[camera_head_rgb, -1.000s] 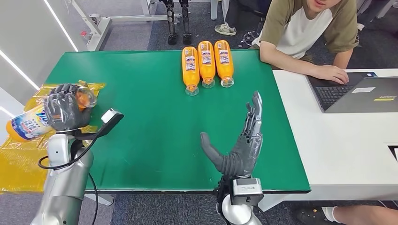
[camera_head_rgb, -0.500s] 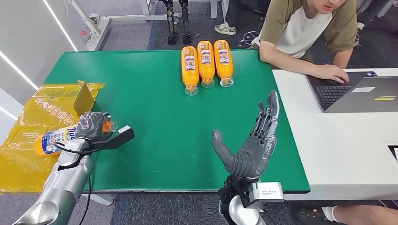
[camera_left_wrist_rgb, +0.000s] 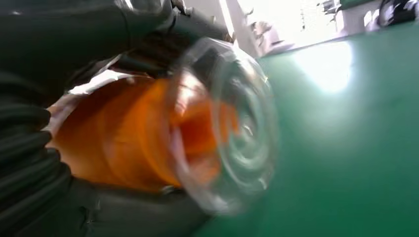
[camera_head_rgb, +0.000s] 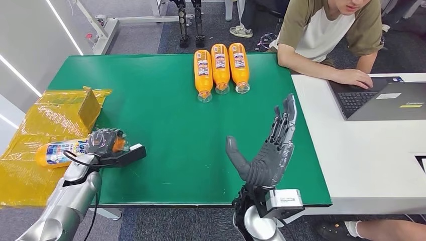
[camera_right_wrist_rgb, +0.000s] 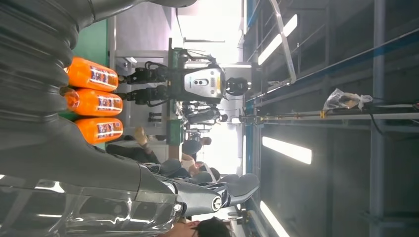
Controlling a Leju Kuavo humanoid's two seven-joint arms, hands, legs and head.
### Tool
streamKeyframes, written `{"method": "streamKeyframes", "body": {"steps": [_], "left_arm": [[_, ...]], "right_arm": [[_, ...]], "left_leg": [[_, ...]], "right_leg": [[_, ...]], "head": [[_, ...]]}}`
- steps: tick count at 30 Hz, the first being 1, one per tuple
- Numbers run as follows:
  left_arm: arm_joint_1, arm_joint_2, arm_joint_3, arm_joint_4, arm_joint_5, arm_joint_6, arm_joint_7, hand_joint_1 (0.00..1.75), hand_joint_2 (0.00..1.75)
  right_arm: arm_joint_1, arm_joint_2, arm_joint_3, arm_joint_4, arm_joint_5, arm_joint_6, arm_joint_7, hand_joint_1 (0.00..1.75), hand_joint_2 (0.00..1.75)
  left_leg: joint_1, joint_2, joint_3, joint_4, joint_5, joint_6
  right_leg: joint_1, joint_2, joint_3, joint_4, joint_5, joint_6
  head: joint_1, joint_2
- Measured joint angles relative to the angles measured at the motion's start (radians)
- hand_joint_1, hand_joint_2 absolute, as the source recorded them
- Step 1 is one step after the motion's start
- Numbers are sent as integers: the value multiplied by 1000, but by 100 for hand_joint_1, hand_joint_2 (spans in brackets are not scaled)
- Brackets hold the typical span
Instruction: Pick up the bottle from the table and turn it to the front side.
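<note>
Bottle held by left hand at the table's left edge; right hand empty.

The bottle (camera_head_rgb: 65, 150) is gripped near its clear cap end by the left hand (camera_head_rgb: 103, 141) and lies sideways, its far end over the yellow sheet (camera_head_rgb: 30, 125) beside the green table (camera_head_rgb: 150, 125). In the left wrist view the orange body (camera_left_wrist_rgb: 128, 138) is seen enclosed by dark fingers (camera_left_wrist_rgb: 29, 163). The right hand (camera_head_rgb: 269, 150) is raised over the table, fingers spread, nothing held. Three bottles (camera_head_rgb: 221, 68) lie side by side at the far edge.
</note>
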Motion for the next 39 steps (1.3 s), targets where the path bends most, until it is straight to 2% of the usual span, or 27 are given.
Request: {"method": "streamKeyframes", "body": {"steps": [4, 7, 13, 15, 18, 21, 23, 26, 28, 31, 35, 39], "left_arm": [[13, -6, 0, 4, 49, -27, -33, 0, 175], [13, -6, 6, 4, 99, -85, -76, 0, 175], [-3, -3, 49, 4, 203, -274, -150, 0, 175], [-15, 2, 76, 4, 262, -364, -187, 0, 175], [-28, 18, 133, 4, 364, -502, -280, 0, 175], [-28, 37, 176, 0, 449, -562, -384, 0, 175], [-20, 48, 185, -23, 555, -569, -428, 0, 175], [5, 72, 153, -114, 855, -543, -449, 0, 175], [32, 88, 109, -210, 1065, -502, -451, 0, 175], [101, 94, 42, -398, 1293, -408, -453, 0, 175], [196, 59, -16, -693, 1474, -291, -454, 0, 175], [225, -14, -14, -877, 1546, -276, -454, 0, 175]], "right_arm": [[-2, 0, 3, 11, -12, 1, 0, 0, 175], [-6, 0, 7, 20, -22, 2, 0, 0, 175], [-14, -5, 7, 29, -41, 1, -1, 0, 175], [-13, -7, 7, 29, -43, 1, -2, 0, 175], [-13, -12, 7, 29, -45, 1, -2, 0, 175], [-11, -16, 7, 29, -39, 2, -2, 0, 175], [-6, -17, 6, 29, -30, 4, -2, 0, 175], [6, -19, 5, 27, -18, 10, -2, 0, 175], [13, -20, 4, 26, -16, 16, -2, 0, 175], [20, -20, 4, 26, -15, 30, -2, 0, 175], [21, -19, 3, 27, -5, 56, -2, 0, 175], [19, -13, 3, 33, 2, 71, -2, 0, 175]], "left_leg": [[0, -1, 0, 0, 0, 0], [0, -1, 0, 0, 0, 0], [0, -4, 2, -1, 0, 0], [0, -4, 4, -1, 1, -1], [0, -4, 5, -1, 1, -2], [0, -3, 5, -1, 3, -4], [0, -2, 4, -1, 3, -4], [0, -2, 4, -1, 3, -4], [0, -2, 3, -1, 3, -4], [0, -2, 2, -1, 3, -5], [0, -2, 0, -1, 2, -4], [-1, -4, 0, -1, 2, -4]], "right_leg": [[0, -1, 0, 0, 0, 0], [0, -2, 1, 0, 0, 0], [0, -4, 3, 0, 0, 0], [0, -5, 5, 1, 0, 0], [0, -5, 5, 2, 0, -1], [0, -4, 4, 2, 1, -2], [0, -3, 2, 2, 1, -3], [0, -2, 1, 3, 1, -3], [0, -1, 1, 3, 1, -3], [0, -2, 0, 2, 0, -3], [0, -2, -1, 1, 0, -3], [-1, -4, -1, 1, 0, -3]], "head": [[0, 0], [0, 0], [0, 0], [0, 0], [0, 0], [0, 0], [0, 0], [0, 0], [0, 0], [0, 0], [0, 0], [0, 0]]}}
